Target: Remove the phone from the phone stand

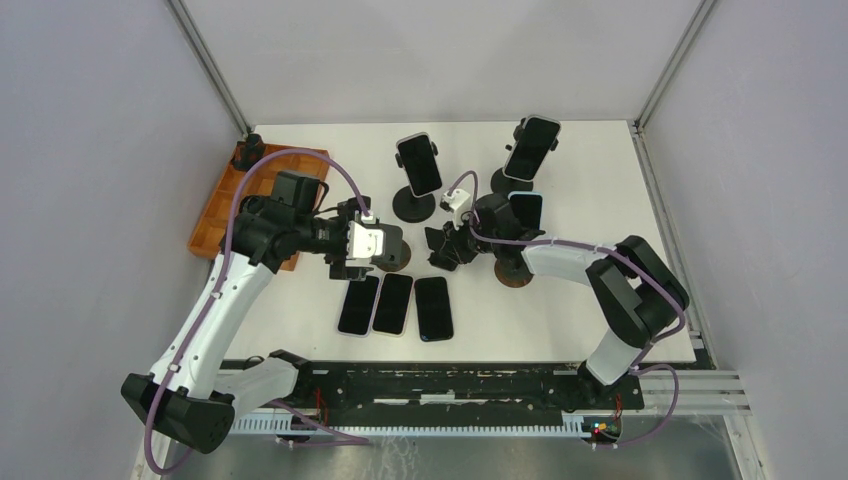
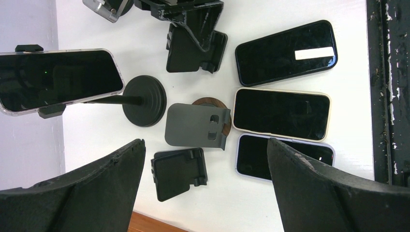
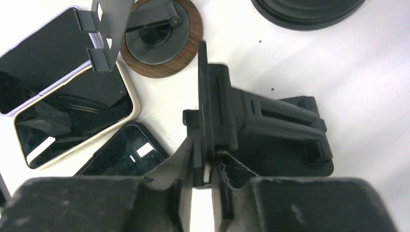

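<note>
From above, the left gripper [image 1: 365, 245] hangs wide open over the middle of the desk [image 1: 557, 320], just beyond three loose phones [image 1: 395, 305] lying flat toward the near edge. Three more sit in stands: the middle phone [image 1: 418, 165], the corner phone [image 1: 531, 147] toward the far right corner, and the near phone [image 1: 526, 208] beside the right arm. The right gripper [image 1: 447, 250] is down on an empty folding stand [image 1: 432, 243].

The left wrist view shows the middle phone [image 2: 58, 79] clamped on its round-foot stand [image 2: 144, 100], off to one side of the spread fingers [image 2: 87, 193].

In the right wrist view the fingers [image 3: 179, 164] stand narrow around the folding stand's thin plate. I cannot tell whether they press it. The risk I see is that this hand is on a stand with no phone. A swing across from there could topple the near phone or drag the folding stand over the loose phones.
</note>
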